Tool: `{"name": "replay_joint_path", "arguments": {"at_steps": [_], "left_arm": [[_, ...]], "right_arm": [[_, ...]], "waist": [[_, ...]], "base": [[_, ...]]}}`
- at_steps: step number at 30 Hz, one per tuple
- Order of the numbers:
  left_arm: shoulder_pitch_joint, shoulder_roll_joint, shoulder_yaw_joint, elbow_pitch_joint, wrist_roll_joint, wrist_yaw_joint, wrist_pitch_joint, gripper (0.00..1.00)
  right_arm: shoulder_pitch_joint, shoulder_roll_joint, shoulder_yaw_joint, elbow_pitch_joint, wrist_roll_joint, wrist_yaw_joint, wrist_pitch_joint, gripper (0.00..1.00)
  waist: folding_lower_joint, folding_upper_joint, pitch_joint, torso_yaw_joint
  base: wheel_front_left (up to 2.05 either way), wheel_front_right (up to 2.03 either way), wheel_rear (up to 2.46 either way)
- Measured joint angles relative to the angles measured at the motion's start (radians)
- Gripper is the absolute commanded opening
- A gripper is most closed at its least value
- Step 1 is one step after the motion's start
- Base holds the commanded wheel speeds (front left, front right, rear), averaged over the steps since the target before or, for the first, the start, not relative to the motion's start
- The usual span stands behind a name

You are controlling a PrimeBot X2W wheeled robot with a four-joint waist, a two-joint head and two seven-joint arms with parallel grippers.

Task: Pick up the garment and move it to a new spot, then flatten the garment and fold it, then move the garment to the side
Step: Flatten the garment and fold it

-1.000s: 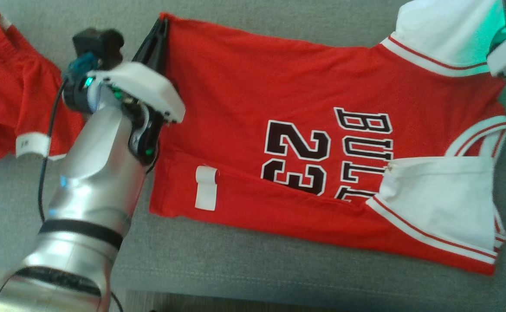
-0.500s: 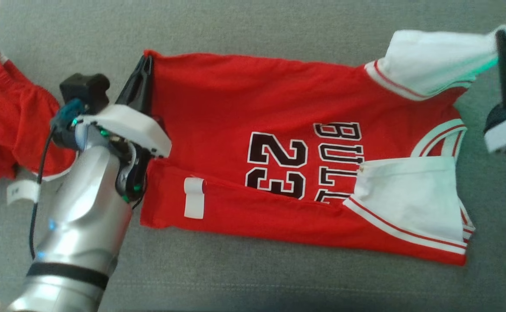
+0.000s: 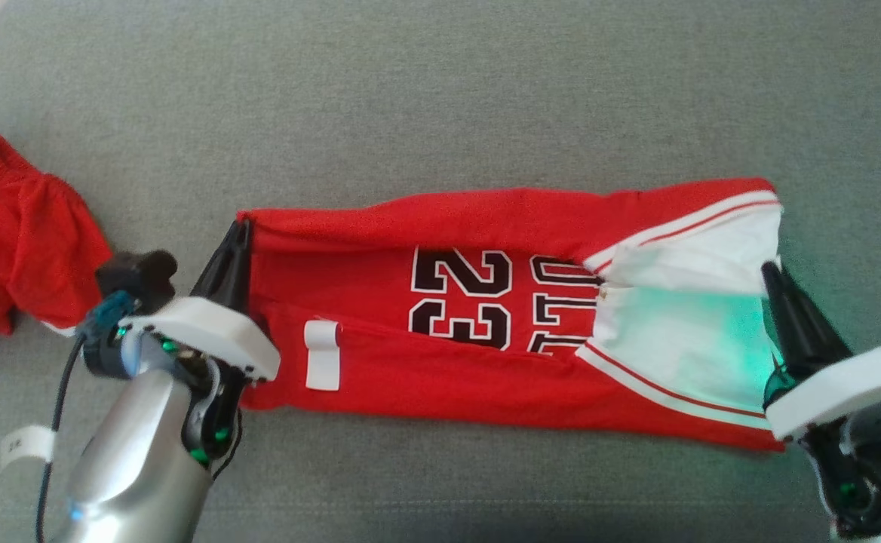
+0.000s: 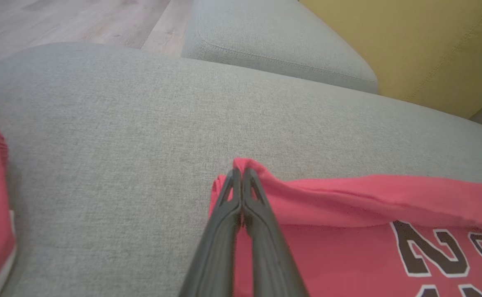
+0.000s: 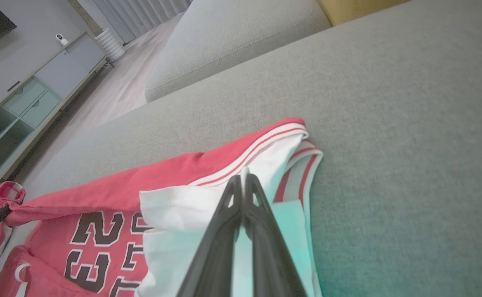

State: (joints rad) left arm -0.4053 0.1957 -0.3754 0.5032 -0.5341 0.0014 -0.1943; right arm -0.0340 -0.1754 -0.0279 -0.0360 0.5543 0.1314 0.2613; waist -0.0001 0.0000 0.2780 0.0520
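Pinching the two ends of the jersey (image 3: 448, 377), both grippers are clamped tight: the left gripper (image 3: 238, 230) on the red hem corner, the right gripper (image 3: 768, 271) on the white shoulder edge. The jersey lies stretched across the grey sofa cushion (image 3: 440, 98), its far edge folded inward. Red shorts (image 3: 18, 249) lie to its left.

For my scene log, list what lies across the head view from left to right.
red shorts → left gripper, pinching the jersey's hem corner → red jersey → right gripper, pinching its white shoulder end. All on the grey cushion.
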Motion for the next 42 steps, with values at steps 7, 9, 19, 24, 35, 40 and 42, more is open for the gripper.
{"name": "replay_joint_path", "arguments": {"at_steps": [7,9,19,24,35,40,42], "left_arm": [[0.050,0.020,0.008,-0.029,-0.030,0.016,0.018,0.00],[0.067,0.021,0.011,-0.032,-0.040,0.016,0.026,0.00],[0.130,0.023,0.030,-0.050,-0.068,0.045,0.044,1.00],[0.211,0.026,0.049,-0.104,-0.068,0.118,0.010,1.00],[0.300,0.045,0.056,-0.410,0.079,0.241,-0.046,1.00],[0.332,0.059,0.028,-0.488,0.113,0.272,-0.025,1.00],[0.343,0.065,0.024,-0.511,0.128,0.283,-0.015,1.00]], "right_arm": [[0.069,0.054,-0.031,-0.012,0.000,0.000,0.005,0.00],[0.093,0.067,-0.042,-0.018,-0.002,0.000,0.013,0.00],[0.176,0.088,-0.054,-0.036,-0.039,0.000,0.034,1.00],[0.180,0.100,-0.078,-0.067,-0.116,0.000,-0.017,1.00],[0.127,0.099,-0.076,-0.158,-0.277,0.000,-0.096,1.00],[0.125,0.098,-0.044,-0.181,-0.292,0.000,-0.097,1.00],[0.126,0.098,-0.040,-0.183,-0.292,0.000,-0.097,1.00]], "waist": [[0.0000,0.0000,-0.008,-0.011],[0.0000,0.0000,-0.012,-0.013],[0.0000,0.0000,-0.031,-0.022],[0.0000,0.0000,-0.061,-0.032],[0.0000,0.0000,-0.119,-0.031],[0.0000,0.0000,-0.138,-0.032],[0.0000,0.0000,-0.145,-0.032]], "base": [[0.00,0.00,0.00],[0.00,0.00,0.00],[0.00,0.00,0.00],[0.00,0.00,0.00],[0.00,0.00,0.00],[0.00,0.00,0.00],[0.00,0.00,0.00]]}}
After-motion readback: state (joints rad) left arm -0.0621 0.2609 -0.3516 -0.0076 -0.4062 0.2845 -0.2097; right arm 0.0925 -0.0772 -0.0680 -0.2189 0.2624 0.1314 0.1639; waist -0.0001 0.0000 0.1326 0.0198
